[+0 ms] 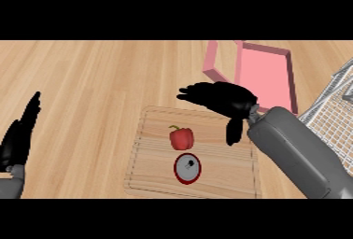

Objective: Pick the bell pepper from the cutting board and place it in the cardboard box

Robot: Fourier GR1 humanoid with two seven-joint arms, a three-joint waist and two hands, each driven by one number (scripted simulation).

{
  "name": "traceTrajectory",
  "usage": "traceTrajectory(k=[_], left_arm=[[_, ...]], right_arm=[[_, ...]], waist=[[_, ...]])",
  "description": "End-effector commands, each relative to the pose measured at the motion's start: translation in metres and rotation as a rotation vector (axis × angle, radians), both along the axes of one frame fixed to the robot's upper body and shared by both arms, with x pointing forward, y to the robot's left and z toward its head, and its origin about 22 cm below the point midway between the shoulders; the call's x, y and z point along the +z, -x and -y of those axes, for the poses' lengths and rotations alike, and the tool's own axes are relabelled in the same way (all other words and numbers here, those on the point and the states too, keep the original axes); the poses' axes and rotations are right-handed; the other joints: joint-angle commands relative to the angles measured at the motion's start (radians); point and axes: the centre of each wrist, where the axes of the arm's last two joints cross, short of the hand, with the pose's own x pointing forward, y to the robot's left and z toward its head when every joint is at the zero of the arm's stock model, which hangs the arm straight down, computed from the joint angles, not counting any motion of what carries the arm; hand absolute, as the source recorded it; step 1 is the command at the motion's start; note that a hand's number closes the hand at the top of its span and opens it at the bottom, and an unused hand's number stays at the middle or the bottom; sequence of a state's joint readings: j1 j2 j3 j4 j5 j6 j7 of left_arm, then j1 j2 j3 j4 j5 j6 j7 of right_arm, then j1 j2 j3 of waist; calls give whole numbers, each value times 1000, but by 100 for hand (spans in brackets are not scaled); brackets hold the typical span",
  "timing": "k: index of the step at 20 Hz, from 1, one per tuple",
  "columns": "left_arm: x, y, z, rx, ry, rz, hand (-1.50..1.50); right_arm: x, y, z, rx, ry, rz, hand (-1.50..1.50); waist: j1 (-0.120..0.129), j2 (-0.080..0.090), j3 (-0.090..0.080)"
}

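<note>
Counter (89,79), then cutting board (207,182): bell pepper (181,138) is on it, not picked. Pink box (265,77) sits far right, nothing in it that we see. Our right hand (221,99) hovers over the board's far edge, fingers relaxed, holding nothing. Left hand (19,135) rests open at left. Everything's left to do.

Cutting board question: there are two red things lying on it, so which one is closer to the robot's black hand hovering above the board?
The red bell pepper with the green stem. It lies farther up the cutting board, nearer the right hand; the round red and grey object sits below it.
</note>
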State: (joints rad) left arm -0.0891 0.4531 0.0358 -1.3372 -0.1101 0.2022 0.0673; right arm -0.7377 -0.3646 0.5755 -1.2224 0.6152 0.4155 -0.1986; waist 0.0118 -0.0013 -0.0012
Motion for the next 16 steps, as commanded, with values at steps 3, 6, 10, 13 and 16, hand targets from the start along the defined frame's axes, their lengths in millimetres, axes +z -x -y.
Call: traceTrajectory(k=[3,6,10,13,16], left_arm=[[-7,9,-4,16,-11,6,0],[-4,4,7,5,12,-14,0],[2,3,-7,-4,-12,-10,0],[0,2,-3,1,2,4,0],[-15,15,4,9,16,-2,0]], right_arm=[[4,1,-43,7,148,-59,-150],[-9,13,-57,-12,206,-38,-150],[-15,13,-73,-18,238,-23,-150],[-28,10,-62,-14,234,-38,-150],[-17,14,-65,-22,231,-28,-150]], waist=[[-2,1,1],[-5,0,1],[-6,1,1],[-5,1,1],[-8,0,1]])
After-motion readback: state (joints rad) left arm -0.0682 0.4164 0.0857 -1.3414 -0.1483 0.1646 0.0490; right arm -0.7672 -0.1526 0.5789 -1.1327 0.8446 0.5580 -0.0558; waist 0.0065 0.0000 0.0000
